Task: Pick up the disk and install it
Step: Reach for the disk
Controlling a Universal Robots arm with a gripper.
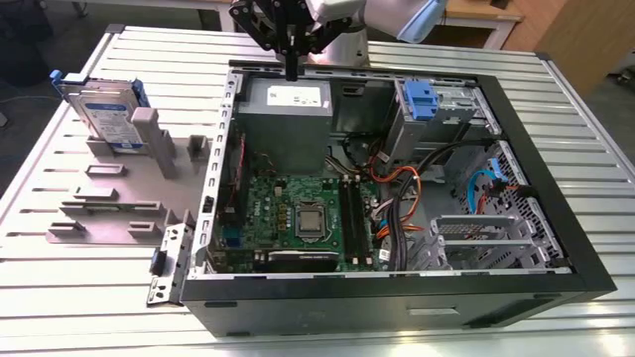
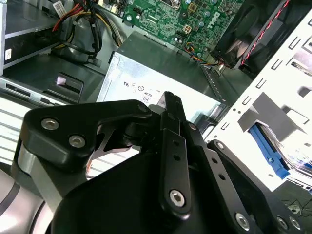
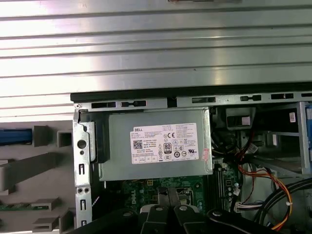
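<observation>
The disk (image 1: 107,115) stands upright in a grey fixture (image 1: 129,193) on the table, at the exterior view's left of the open computer case (image 1: 397,297). It is silver with a white-and-blue label and blue rails. Its blue rail (image 2: 269,152) shows in the second wrist view, and its blue edge (image 3: 14,136) in the first wrist view. My gripper (image 1: 293,73) hangs over the case's far edge, just above the grey power supply (image 1: 288,100), well apart from the disk. Its black fingers (image 2: 169,100) are pressed together and hold nothing. The gripper (image 3: 168,202) points down at the power supply (image 3: 158,144).
Inside the case lie the green motherboard (image 1: 303,212), orange and black cables (image 1: 397,182), and a grey drive bay with a blue bracket (image 1: 421,100) at the far right. A metal cage (image 1: 486,242) sits at the near right. The slatted metal table (image 1: 89,297) surrounds it.
</observation>
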